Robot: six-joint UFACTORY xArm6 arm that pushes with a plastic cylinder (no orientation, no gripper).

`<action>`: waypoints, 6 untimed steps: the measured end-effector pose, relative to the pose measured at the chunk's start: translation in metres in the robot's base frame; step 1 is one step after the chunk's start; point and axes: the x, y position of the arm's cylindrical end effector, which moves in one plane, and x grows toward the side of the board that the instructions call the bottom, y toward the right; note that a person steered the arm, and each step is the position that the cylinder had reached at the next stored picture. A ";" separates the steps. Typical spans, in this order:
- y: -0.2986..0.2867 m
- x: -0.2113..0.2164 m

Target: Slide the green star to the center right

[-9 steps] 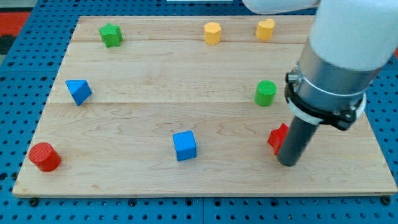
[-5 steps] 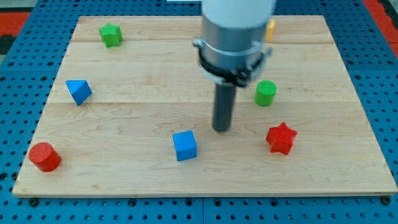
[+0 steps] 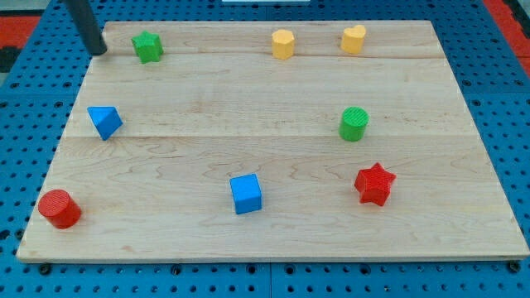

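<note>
The green star (image 3: 147, 46) lies near the board's top left corner. My tip (image 3: 98, 50) is at the view's top left, just left of the green star with a small gap between them, at the board's left edge. The rod rises up and left out of the view. The board's centre right holds a green cylinder (image 3: 354, 124).
A wooden board (image 3: 273, 240) lies on a blue pegboard. On it are a blue triangle (image 3: 104, 122), a red cylinder (image 3: 59, 209), a blue cube (image 3: 246, 194), a red star (image 3: 374, 184), a yellow hexagon (image 3: 283, 44) and a yellow heart (image 3: 354, 39).
My tip has swept from beside the red star at the lower right, across the board's middle, to the top left beside the green star. No block has moved.
</note>
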 end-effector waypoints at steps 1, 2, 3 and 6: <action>0.102 -0.004; 0.179 0.015; 0.204 0.041; 0.262 0.056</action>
